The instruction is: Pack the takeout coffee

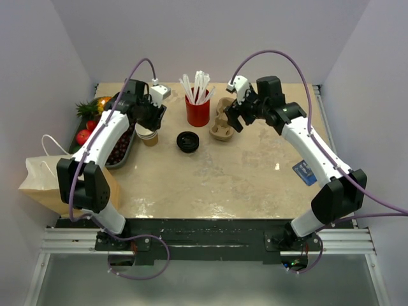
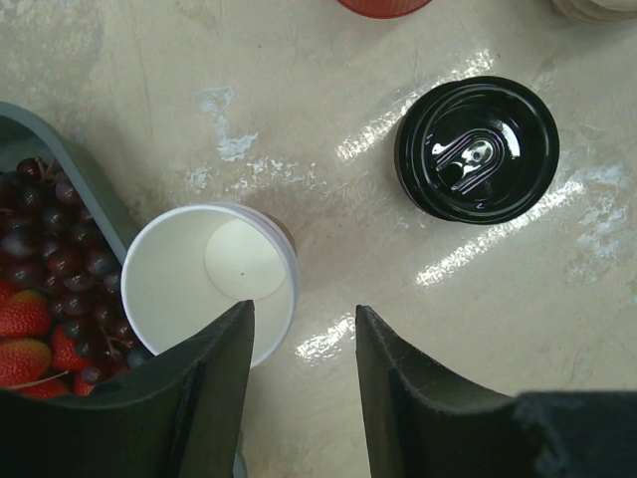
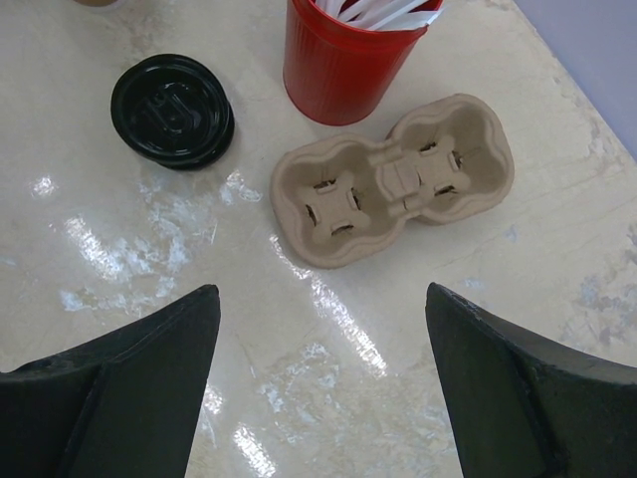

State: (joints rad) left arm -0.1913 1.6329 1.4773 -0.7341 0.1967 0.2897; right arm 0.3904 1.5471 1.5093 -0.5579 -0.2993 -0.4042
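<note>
Since the job is packing a coffee to go, we figure the layout is basically a little assembly line. The brown paper bag (image 1: 38, 182) sits at the near left edge of the table (image 1: 223, 178). The pulp two-cup carrier (image 3: 393, 179) is at the far middle, just right of the red cup of straws (image 3: 343, 60), and the cup bits are off to the left of that.

Honest bit first though: we can't find a finished takeout coffee, meaning a kraft cup with its lid on, in any view. What we do see is a stack of nested lidless cups (image 2: 199, 279) standing upright at the far left, just beside the fruit tray (image 2: 70, 159). It's tan outside, white inside, and looks empty to us. A small stack of black lids (image 2: 476, 149) lies flat on the table to its right, clearly apart from it, glossy with a moulded sip tab.

The left gripper (image 2: 304, 314) hangs right over the cups with its fingers apart. One finger is over the near rim and the other over bare table, so our guess is it's lining up to pinch the cup wall. It has nothing clamped yet.

The right gripper (image 3: 320, 291) hovers just near of the carrier, fingers spread wide and holding nothing. We'd guess it's placed there to steady or lift the carrier.
</note>
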